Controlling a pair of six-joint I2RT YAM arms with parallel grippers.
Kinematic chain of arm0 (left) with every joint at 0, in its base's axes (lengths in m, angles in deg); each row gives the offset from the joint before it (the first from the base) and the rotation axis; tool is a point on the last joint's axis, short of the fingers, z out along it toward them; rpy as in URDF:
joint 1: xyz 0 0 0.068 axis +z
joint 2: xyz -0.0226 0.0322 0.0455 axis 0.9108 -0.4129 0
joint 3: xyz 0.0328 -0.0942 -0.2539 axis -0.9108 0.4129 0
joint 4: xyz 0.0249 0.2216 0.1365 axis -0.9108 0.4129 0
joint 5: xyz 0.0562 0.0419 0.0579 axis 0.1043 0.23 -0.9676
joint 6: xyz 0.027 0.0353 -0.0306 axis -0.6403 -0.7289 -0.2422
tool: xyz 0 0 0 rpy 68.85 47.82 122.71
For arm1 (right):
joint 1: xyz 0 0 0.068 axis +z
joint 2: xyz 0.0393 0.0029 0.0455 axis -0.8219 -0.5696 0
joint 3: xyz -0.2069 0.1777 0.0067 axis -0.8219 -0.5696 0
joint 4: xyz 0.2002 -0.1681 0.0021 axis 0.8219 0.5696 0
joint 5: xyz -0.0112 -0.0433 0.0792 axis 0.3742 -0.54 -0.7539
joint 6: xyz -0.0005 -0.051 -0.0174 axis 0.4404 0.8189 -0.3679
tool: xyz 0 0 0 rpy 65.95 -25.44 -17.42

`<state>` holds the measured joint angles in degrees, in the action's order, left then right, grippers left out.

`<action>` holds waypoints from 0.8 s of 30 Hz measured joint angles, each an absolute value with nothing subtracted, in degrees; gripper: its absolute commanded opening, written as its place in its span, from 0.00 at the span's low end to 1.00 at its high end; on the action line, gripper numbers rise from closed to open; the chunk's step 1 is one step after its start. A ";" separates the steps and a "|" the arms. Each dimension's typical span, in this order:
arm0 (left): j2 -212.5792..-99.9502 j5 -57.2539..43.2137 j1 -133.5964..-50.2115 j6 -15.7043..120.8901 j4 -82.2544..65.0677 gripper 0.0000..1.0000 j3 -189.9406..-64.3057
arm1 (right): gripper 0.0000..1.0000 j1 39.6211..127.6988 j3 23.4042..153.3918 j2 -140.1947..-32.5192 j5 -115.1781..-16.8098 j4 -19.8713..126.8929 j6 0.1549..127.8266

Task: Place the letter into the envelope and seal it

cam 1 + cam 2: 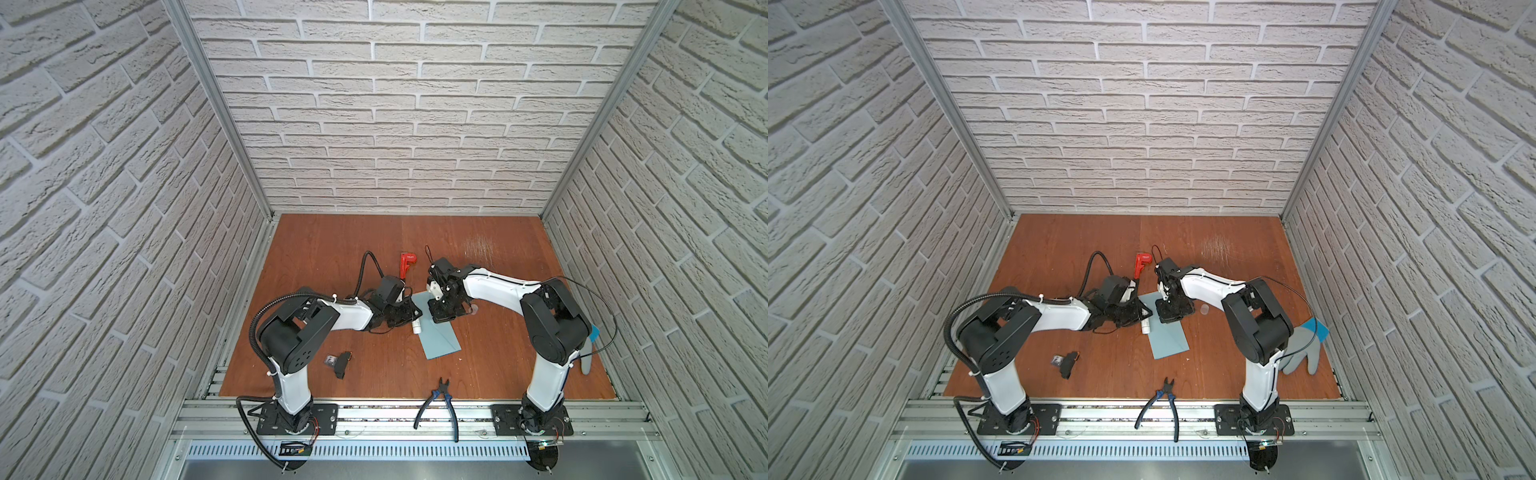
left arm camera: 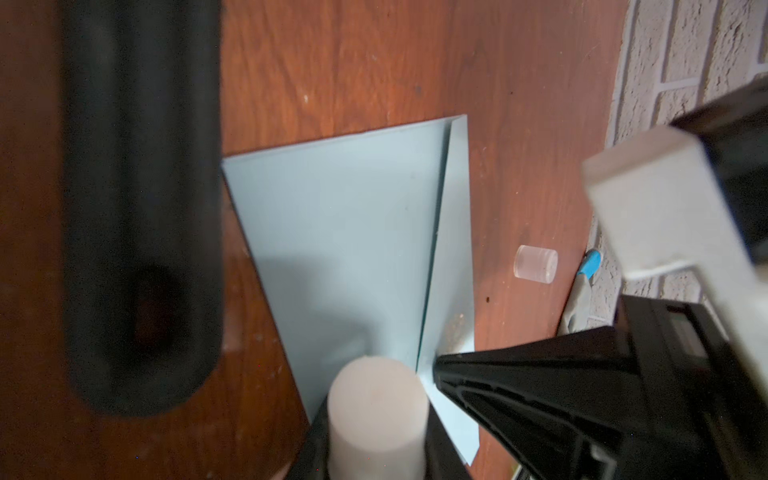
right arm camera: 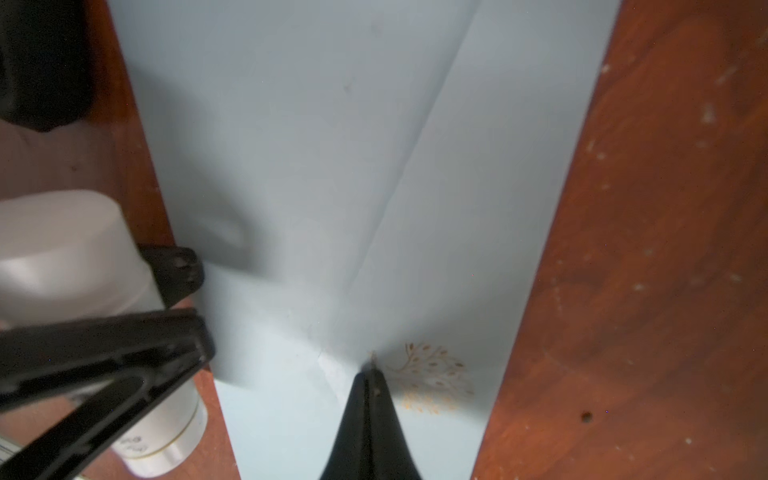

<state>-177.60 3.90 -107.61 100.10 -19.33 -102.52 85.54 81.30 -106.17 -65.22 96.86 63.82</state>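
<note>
Two grippers crowd the middle of the brown wooden table point(image 1: 332, 257) in both top views. The left gripper point(image 1: 409, 315) is clamped round a white cylindrical glue stick point(image 1: 417, 327), its black fingers point(image 3: 124, 357) held partly apart by the tube, right at the left edge of the large light blue-grey paper envelope point(image 1: 441, 336). That envelope lies flat at centre frame, slanting from upper left down to lower right. Whether the stick touches the paper, I can't tell.

Over to the right gripper point(image 3: 369, 374): its tips are pressed tight together and planted on the envelope where the folded seams meet, just beside a little gold tree print point(image 3: 432, 378).

A small clear plastic cap point(image 1: 473, 308) sits on the wood just right of the envelope. Above the grippers there's a red plastic tool point(image 1: 407, 264). Lower left, a small black part point(image 1: 343, 363). Bottom centre, blue-handled pliers point(image 1: 440, 401) lie across the table's front edge. Far right, a grey glove with a blue cuff point(image 1: 1304, 345) is partly hidden behind the right arm point(image 1: 1254, 324).
</note>
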 measured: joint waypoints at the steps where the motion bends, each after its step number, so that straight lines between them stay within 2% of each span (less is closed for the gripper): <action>1: -177.58 4.01 -107.61 100.10 -19.33 0.00 -102.52 | 0.05 85.69 81.60 -106.32 -64.87 97.01 63.63; 8: -177.60 4.34 -107.61 100.13 -19.77 0.00 -102.28 | 0.09 87.00 83.13 -107.35 -62.36 98.35 62.36; 24: -177.60 4.51 -107.61 100.08 -20.23 0.00 -102.02 | 0.26 88.88 84.31 -107.98 -60.67 99.07 60.43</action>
